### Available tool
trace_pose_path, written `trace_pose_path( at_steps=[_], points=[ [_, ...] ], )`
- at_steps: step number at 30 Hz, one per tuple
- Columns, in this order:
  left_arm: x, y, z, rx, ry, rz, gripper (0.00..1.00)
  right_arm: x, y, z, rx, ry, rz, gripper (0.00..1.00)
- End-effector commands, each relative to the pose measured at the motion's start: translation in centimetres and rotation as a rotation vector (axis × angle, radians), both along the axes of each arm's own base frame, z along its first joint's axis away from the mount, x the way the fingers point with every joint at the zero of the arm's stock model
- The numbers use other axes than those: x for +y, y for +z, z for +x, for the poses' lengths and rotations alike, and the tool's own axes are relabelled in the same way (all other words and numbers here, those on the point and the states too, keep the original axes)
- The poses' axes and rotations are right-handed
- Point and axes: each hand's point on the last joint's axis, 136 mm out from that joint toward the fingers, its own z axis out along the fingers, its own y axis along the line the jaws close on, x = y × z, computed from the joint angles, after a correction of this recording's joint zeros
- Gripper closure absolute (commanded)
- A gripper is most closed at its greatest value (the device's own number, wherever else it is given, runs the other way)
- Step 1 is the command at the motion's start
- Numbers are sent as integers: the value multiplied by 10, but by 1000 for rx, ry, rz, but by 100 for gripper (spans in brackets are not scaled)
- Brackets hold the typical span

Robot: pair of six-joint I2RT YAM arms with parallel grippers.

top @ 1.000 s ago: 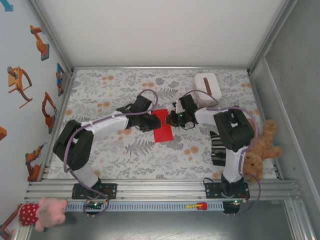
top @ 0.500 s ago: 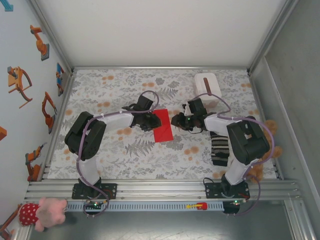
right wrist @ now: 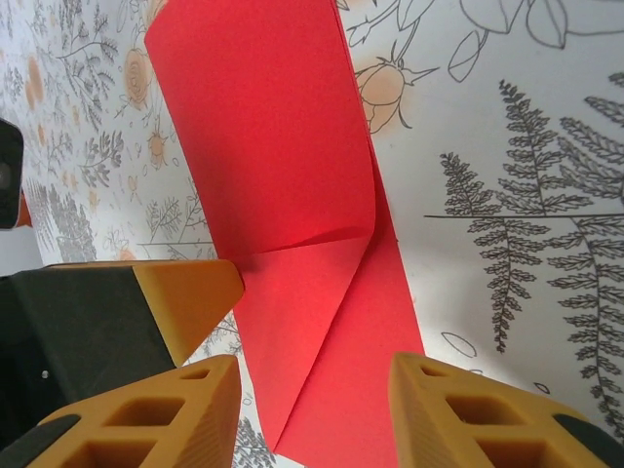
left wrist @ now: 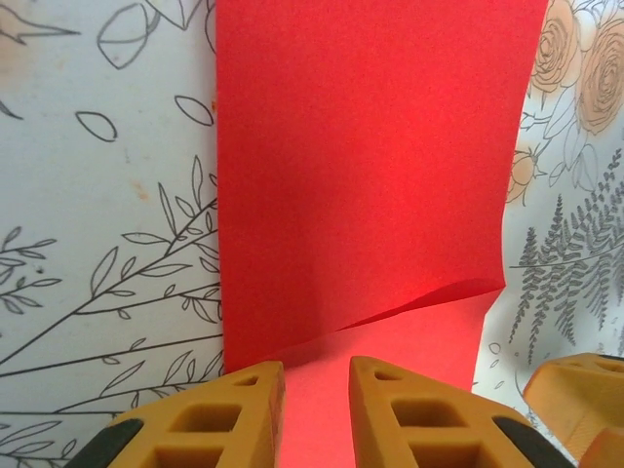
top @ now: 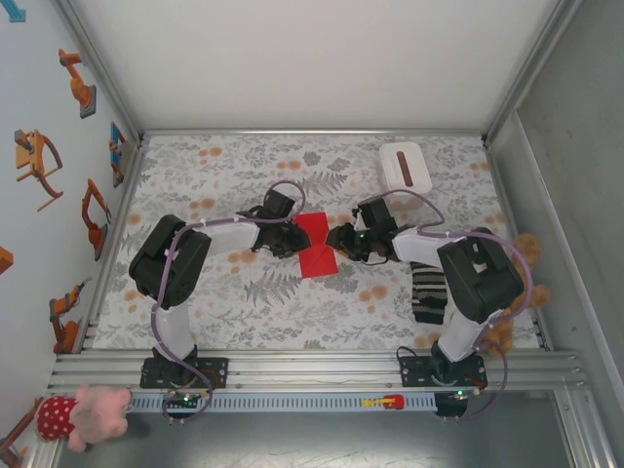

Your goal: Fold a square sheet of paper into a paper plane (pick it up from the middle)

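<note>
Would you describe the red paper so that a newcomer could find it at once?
On the floral table, look at the middle, between the left gripper and the right gripper. The paper lies there, folded over itself. It alone on the table is plain red; the box farther back is white.

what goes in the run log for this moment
red paper: on table, partly folded | left gripper: slightly open, at paper edge | right gripper: open, over paper

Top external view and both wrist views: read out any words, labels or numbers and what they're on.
Nothing is readable.
The red and yellow tag on the front rail: too small to read.
The wall stickers: pictures, no words.
The red sheet of paper and the white box: no writing.
</note>
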Motion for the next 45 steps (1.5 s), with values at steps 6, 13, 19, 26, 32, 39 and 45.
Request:
trace_pose_path(
  at_steps=[6, 13, 19, 26, 32, 39, 45],
  points=[
    [12, -19, -9, 62, 56, 14, 74, 17, -5, 2, 38, -39, 43, 58],
    [16, -21, -12, 77, 72, 13, 74, 20, -13, 2, 57, -43, 39, 68],
    [15, -21, -13, 81, 69, 5, 74, 21, -21, 2, 77, -39, 18, 75],
    [15, -22, -14, 87, 67, 2, 74, 24, -22, 4, 74, -32, 31, 79],
    [14, -21, -13, 79, 64, -3, 74, 26, -21, 6, 66, -28, 42, 81],
    [15, -18, -13, 75, 65, -4, 74, 34, -18, 9, 47, -4, 85, 84],
    [15, -15, -11, 65, 66, -3, 74, 35, -17, 9, 36, -13, 110, 85]
  ],
)
